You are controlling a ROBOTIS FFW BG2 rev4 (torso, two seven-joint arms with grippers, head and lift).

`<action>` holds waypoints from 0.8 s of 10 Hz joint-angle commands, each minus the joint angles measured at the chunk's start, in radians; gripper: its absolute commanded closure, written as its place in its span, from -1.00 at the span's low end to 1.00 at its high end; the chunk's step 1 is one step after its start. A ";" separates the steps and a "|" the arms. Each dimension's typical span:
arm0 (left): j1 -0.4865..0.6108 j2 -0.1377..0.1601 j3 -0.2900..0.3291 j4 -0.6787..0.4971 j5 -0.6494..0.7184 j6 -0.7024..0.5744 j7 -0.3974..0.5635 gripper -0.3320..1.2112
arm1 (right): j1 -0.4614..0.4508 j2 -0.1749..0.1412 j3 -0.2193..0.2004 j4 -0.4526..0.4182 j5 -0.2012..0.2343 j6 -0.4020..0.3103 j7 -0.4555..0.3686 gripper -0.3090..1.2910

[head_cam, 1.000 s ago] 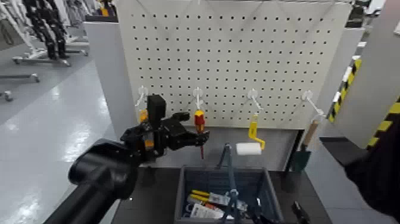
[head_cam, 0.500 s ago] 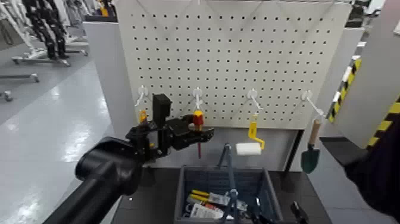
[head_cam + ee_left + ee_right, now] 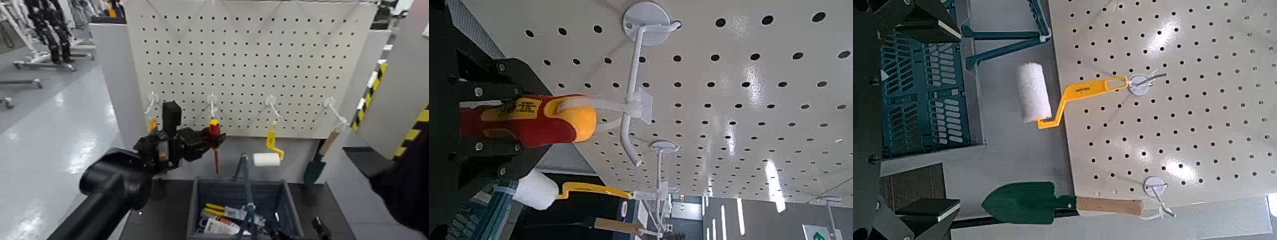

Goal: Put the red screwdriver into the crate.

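The red screwdriver (image 3: 214, 129) hangs at a white pegboard hook (image 3: 212, 101), its thin shaft pointing down. My left gripper (image 3: 205, 136) is shut on its red and yellow handle. In the left wrist view the black fingers (image 3: 491, 150) clamp the handle (image 3: 534, 120), whose yellow end hangs from the hook (image 3: 634, 110) by a clear loop. The dark blue-grey crate (image 3: 199, 191) stands on the table below, with its bail handle (image 3: 246, 175) raised and some tools inside. It also shows in the right wrist view (image 3: 923, 95). My right gripper (image 3: 865, 115) is open and waits at the right.
A yellow-handled paint roller (image 3: 268, 156) and a green trowel (image 3: 316, 167) hang on hooks to the right. An orange-handled scraper (image 3: 153, 123) hangs left, behind my left wrist. The white pegboard (image 3: 255, 57) stands close behind the crate.
My left gripper has drawn back a little and closed higher on the screwdriver's handle, which shifted slightly at the hook. The green trowel swings on its hook.
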 commanded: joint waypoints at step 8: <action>0.150 0.017 0.090 -0.263 0.023 0.078 0.002 0.86 | 0.002 -0.001 -0.003 0.001 -0.002 -0.003 0.000 -0.45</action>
